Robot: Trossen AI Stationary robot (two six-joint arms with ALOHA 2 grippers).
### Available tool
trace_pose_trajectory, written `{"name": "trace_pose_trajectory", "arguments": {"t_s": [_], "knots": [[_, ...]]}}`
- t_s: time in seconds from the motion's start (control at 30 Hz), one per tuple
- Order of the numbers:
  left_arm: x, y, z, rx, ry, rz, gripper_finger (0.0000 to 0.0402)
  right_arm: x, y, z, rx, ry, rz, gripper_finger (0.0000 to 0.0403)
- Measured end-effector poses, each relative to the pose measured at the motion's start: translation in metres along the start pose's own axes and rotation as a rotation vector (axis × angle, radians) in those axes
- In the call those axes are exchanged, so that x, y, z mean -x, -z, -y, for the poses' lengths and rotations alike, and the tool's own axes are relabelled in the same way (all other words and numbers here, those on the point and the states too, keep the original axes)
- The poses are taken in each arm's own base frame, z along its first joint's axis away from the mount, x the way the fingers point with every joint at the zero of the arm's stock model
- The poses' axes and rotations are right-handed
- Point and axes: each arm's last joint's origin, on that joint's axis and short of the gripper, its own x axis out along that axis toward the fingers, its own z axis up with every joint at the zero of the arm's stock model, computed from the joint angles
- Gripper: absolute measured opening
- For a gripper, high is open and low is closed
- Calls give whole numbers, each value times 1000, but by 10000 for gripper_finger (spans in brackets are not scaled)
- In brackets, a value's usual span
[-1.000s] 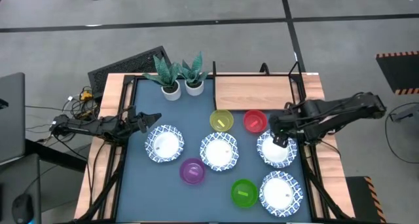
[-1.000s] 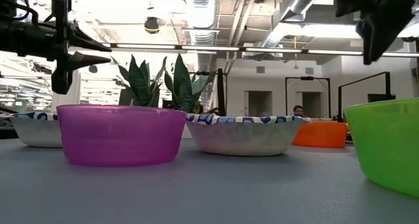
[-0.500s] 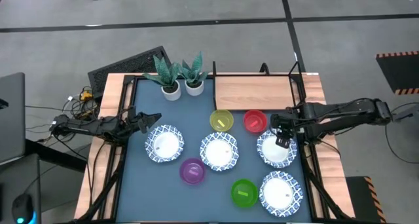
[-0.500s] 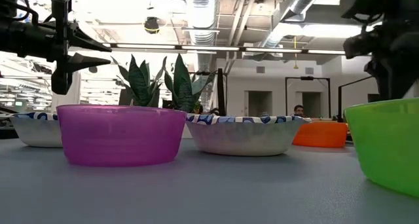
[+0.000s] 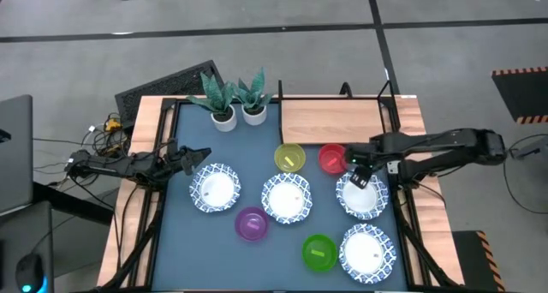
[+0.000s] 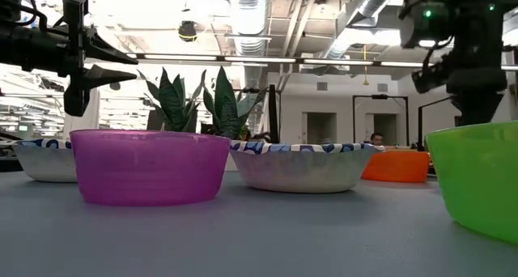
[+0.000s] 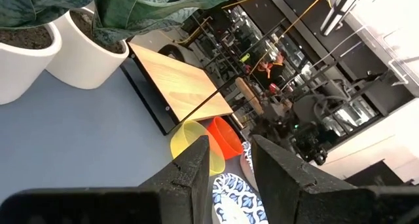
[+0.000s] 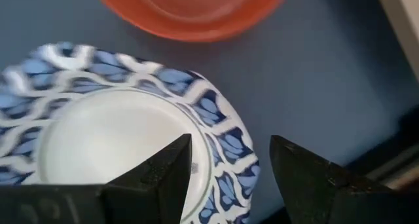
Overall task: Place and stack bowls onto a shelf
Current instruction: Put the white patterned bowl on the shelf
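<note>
The right gripper (image 5: pixel 360 175) is hovering over the far-right rim of the patterned bowl (image 5: pixel 362 195) on the right side of the table, fingers (image 8: pixel 157 178) spread apart with nothing between them. In the right wrist view one finger is sitting over the white inside of that bowl (image 8: pixel 124 139) and the other over the blue tabletop (image 8: pixel 314 73) just outside the rim, so the jaws are straddling the edge without closing on it. The red bowl (image 5: pixel 333 159) is lying just beyond, close to the gripper.

The shelf (image 5: pixel 332 120) is waiting at the far right of the table, bare wood, nothing stacked on it yet. All eight bowls are sitting on the tabletop: three more patterned bowls at left (image 5: pixel 215 188), centre (image 5: pixel 286 197) and near right (image 5: pixel 367 251), plus the yellow bowl (image 5: pixel 289 158), the purple bowl (image 5: pixel 252 224) and the green bowl (image 5: pixel 319 252).

The left gripper (image 5: pixel 195 157) is parked at the left edge, beside the left patterned bowl, fingers (image 7: pixel 196 168) apart and empty.

Now the risks, as I am judging them. A pinch on a thin sloping rim is shaky: if the jaws are closing too shallow, the bowl could tip or slide out on the lift. The red bowl is sitting so close that a descending finger or a swinging bowl could be nudging it. And the shelf's black frame (image 5: pixel 386 113) is standing in the way; a low carry could be clipping it.
</note>
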Motion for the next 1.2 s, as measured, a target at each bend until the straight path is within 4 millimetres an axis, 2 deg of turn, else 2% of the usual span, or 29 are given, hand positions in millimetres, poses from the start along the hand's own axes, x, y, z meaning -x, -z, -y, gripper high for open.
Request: {"name": "trace_pose_trajectory", "arguments": {"t_s": [0.27,0.57,0.7,0.8,1.07,1.2], "knots": [[0,0,0,-1,-1,1,98,-13,6,1,-283,81,-37,230],[0,0,0,-20,-2,1,98,-15,7,1,-309,82,-53,230],[0,0,0,-20,-2,1,98,-15,8,0,-309,53,-84,217],[0,0,0,-20,-1,1,98,-15,8,0,-311,38,-99,193],[0,0,0,-20,-1,1,98,-15,9,0,-318,38,-113,82],[0,0,0,-28,-2,1,98,-15,9,0,-318,35,-111,42]]}}
